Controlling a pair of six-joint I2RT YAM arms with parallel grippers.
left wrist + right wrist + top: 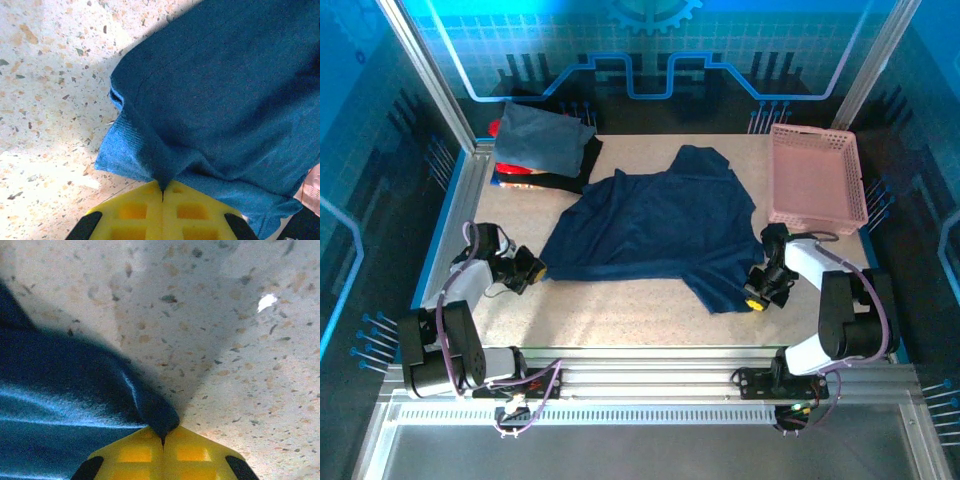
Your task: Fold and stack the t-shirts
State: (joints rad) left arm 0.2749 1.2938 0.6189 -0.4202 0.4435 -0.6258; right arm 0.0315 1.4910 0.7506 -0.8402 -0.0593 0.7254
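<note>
1. Pincers, overhead view: the left pincer (530, 268) sits at the near-left corner of the navy t-shirt (660, 225), and the right pincer (752, 298) at its near-right corner. The garment lies spread and rumpled across the middle of the worktop (620, 315). Folded t-shirts (545, 140) are stacked at the far-left corner. A pink basket (817, 130) stands at the far-right corner, near the garment's right side.
2. Left wrist view: the left pincer (162, 192) is clenched, its yellow pads (135, 215) meeting on a thin pinch of the hem. The fold held is small.
3. Right wrist view: the right pincer (162, 437) is clenched on a narrow tip of cloth. The remaining cloth lies leftward on the worktop.
4. Risk assessment:
   - Both grips look shallow, so either corner may slip free under a lift or pull.
   - Uneven travel of the two arms would skew the fold.
   - The creases would be folded in unless the cloth is tensioned first.
   - A wide swing on the right side might snag the basket.
</note>
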